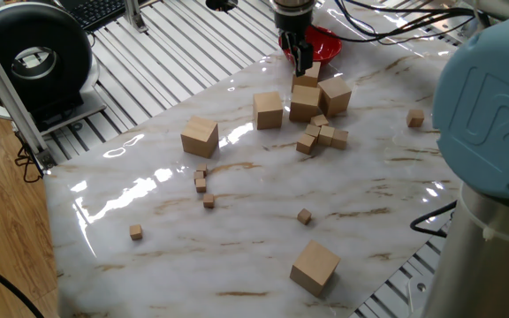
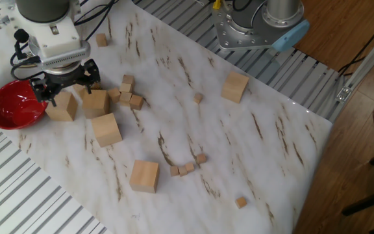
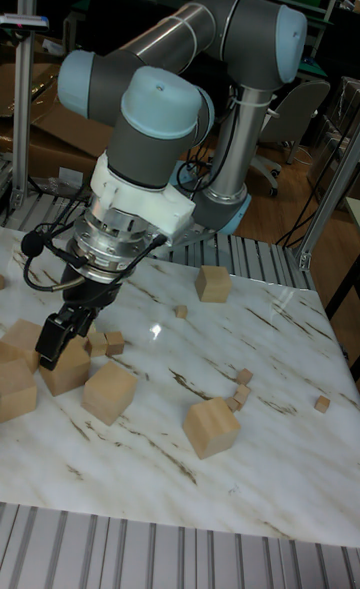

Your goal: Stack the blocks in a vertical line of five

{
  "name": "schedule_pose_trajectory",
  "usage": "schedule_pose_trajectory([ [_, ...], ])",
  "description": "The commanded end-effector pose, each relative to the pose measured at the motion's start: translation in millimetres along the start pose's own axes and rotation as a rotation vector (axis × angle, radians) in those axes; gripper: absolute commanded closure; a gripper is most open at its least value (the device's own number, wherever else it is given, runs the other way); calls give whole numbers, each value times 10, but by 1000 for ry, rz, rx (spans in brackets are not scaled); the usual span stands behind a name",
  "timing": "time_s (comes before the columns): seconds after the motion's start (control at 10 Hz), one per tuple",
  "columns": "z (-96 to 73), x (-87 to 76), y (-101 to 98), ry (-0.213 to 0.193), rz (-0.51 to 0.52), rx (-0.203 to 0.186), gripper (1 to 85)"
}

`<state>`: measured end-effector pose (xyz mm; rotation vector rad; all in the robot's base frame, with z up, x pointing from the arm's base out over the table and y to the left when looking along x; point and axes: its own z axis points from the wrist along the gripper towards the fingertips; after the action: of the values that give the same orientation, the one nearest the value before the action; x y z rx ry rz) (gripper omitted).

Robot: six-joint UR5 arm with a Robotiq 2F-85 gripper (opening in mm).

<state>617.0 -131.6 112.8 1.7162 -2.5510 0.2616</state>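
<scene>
I count six large blocks, none stacked, and I place them against the red bowl (image 2: 15, 104) at the table's far corner. One block (image 2: 62, 106) sits just beside the bowl, a second block (image 2: 96, 102) touches or nearly touches it on the side away from the bowl, and a third block (image 2: 107, 129) lies close to that pair. A fourth block (image 2: 144, 175) stands further off. A fifth block (image 2: 236, 86) is well apart from the bowl, near the arm's base (image 2: 255, 26). A sixth block (image 1: 335, 95) shows beside the cluster in one fixed view.

My gripper (image 2: 64, 90) hangs well above the block beside the bowl, fingers (image 3: 52, 341) spread; they do not press it.

Tiny cubes (image 2: 130, 97) lie scattered over the marble table (image 2: 265, 143), one bunch just past the cluster.
</scene>
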Motion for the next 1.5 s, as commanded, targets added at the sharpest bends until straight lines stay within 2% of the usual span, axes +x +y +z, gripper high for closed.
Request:
schedule_pose_trajectory([
  [0.0,-85,-372,103,-27,44,-13,93],
  [0.1,-114,-724,92,-68,74,-5,107],
  [0.2,-254,-921,-200,-62,55,84,143],
  [0.3,-457,-874,-467,-60,77,134,413],
  [0.4,-627,-598,-487,-34,93,73,457],
  [0.5,-742,-224,-457,35,144,39,477],
  [0.6,-753,-182,-562,35,294,109,847],
  [0.7,-758,-614,-754,-134,337,149,847],
  [0.8,-770,-941,-470,-242,411,9,847],
  [0.9,-882,-1116,-522,-327,482,18,847],
  [1.0,-977,-1323,-349,-379,584,-37,847],
  [1.1,-905,-1236,-341,-329,538,12,847],
  [1.2,-816,-1168,-428,-317,480,57,847],
  [1.3,-728,-1088,-566,-301,412,118,847],
  [1.4,-684,-1053,-617,-293,372,145,847],
])
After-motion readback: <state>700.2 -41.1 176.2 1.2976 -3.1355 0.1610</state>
